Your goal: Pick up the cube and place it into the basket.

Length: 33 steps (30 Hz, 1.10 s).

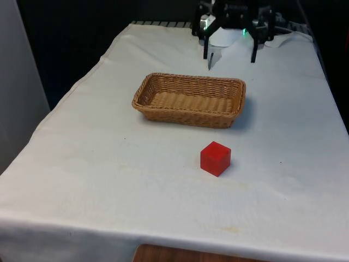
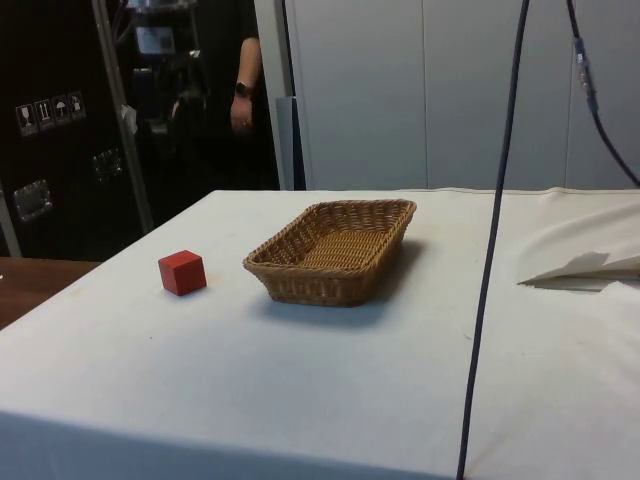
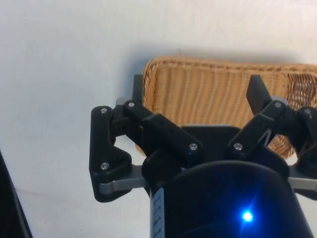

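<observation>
My gripper [image 1: 230,57] is hanging wide apart and holding nothing above the bench's [image 1: 109,164] far end, just beyond the wicker basket [image 1: 188,99]. The red cube [image 1: 215,158] is sitting on the white cloth near the basket's near side, not touching it, well apart from my gripper.

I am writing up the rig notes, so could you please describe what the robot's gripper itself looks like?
The gripper is black, built from angular linkage arms joined by silver screws, with two slim dark fingers set wide apart. A grey metal bracket juts from its side in the wrist view. Small green lights glow on its body in the front view.
</observation>
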Each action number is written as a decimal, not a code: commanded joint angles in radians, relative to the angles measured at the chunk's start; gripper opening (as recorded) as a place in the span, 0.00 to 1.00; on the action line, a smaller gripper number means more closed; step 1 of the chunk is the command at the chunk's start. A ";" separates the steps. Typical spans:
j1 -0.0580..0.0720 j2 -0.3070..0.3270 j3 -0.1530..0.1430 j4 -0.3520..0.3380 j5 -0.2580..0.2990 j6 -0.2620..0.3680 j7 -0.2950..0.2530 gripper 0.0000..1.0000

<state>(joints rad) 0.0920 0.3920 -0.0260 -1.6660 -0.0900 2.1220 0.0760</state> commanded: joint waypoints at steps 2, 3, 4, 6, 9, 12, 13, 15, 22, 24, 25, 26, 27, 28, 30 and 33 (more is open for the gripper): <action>-0.001 0.021 -0.002 0.010 -0.002 0.014 0.002 1.00; -0.002 0.034 -0.002 0.015 -0.001 0.023 0.000 1.00; -0.003 0.041 -0.002 0.018 -0.001 0.027 -0.001 1.00; -0.005 0.054 -0.002 0.024 0.000 0.033 -0.002 1.00; -0.007 0.068 -0.002 0.031 0.000 0.039 -0.003 1.00; -0.010 0.086 -0.001 0.041 0.000 0.046 -0.004 1.00; -0.010 0.101 -0.001 0.048 0.001 0.054 -0.002 1.00; -0.010 0.112 -0.001 0.053 0.001 0.063 0.001 1.00; -0.011 0.156 -0.002 0.068 0.001 0.100 0.014 1.00; -0.012 0.167 -0.002 0.069 0.002 0.113 0.019 1.00; -0.012 0.160 -0.001 0.066 0.001 0.105 0.015 1.00; -0.012 0.172 -0.002 0.069 0.003 0.119 0.023 1.00; -0.013 0.176 -0.001 0.069 0.003 0.124 0.026 1.00; -0.013 0.186 -0.001 0.069 0.004 0.134 0.032 1.00; -0.014 0.196 -0.001 0.070 0.004 0.142 0.037 1.00; -0.013 0.201 -0.001 0.067 0.001 0.145 0.042 1.00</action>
<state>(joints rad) 0.0790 0.5980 -0.0270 -1.5990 -0.0890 2.2730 0.1210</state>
